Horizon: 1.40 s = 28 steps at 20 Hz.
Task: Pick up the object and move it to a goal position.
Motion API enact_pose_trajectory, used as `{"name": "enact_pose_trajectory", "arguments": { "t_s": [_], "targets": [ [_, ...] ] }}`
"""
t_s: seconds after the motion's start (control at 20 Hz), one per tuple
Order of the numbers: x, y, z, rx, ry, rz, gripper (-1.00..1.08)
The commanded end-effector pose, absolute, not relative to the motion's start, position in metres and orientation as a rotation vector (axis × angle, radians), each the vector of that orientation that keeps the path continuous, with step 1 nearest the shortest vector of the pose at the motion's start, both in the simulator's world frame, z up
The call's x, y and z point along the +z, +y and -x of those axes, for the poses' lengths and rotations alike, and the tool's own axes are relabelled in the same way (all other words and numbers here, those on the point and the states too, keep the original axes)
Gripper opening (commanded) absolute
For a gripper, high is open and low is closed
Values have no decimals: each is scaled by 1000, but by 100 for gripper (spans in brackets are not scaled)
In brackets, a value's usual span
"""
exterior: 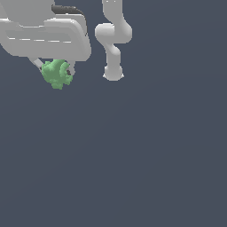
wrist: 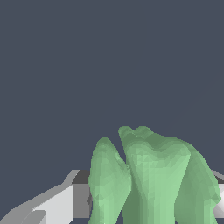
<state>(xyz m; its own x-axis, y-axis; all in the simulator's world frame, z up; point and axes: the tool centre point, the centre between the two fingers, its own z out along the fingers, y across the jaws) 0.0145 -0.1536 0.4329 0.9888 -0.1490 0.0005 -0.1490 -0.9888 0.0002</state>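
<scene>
In the wrist view, closest of all, the small bright-green lumpy blob with knobbly matte bumps (wrist: 151,179) fills the lower middle of the picture. It shows as three rounded lobes with deep folds between them. A pale grey flat finger (wrist: 52,205) touches one side of the blob, and a sliver of a second pale part shows at its other side. Behind is only plain dark slate-grey ground (wrist: 109,57).

The exterior view shows what the wrist camera cannot. The white, blocky gripper (exterior: 56,71) sits large at the upper part of the exterior view's left, close to that camera, with a black cable (exterior: 66,9) across its top. The green blob (exterior: 56,73) hangs just beneath the white body, pinched between two short grey fingers (exterior: 37,63), one on each side and both touching it. The pincer is clenched around the blob, and the blob appears lifted clear of the ground, though no shadow confirms this.

Farther away, at the exterior view's upper middle, the white jointed arm (exterior: 113,40) bends down to a rounded base (exterior: 113,73) on the same dark slate-grey ground (exterior: 133,155).
</scene>
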Motion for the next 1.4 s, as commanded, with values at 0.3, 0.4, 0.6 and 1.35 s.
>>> {"name": "enact_pose_trajectory", "arguments": {
  "t_s": [0.3, 0.4, 0.6, 1.35],
  "targets": [
    [471, -166, -26, 0, -234, -3133, -100],
    [478, -169, -28, 0, -234, -3133, -100],
    [490, -173, -32, 0, -234, -3133, -100],
    [504, -178, -38, 0, -234, -3133, -100]
  ]
}}
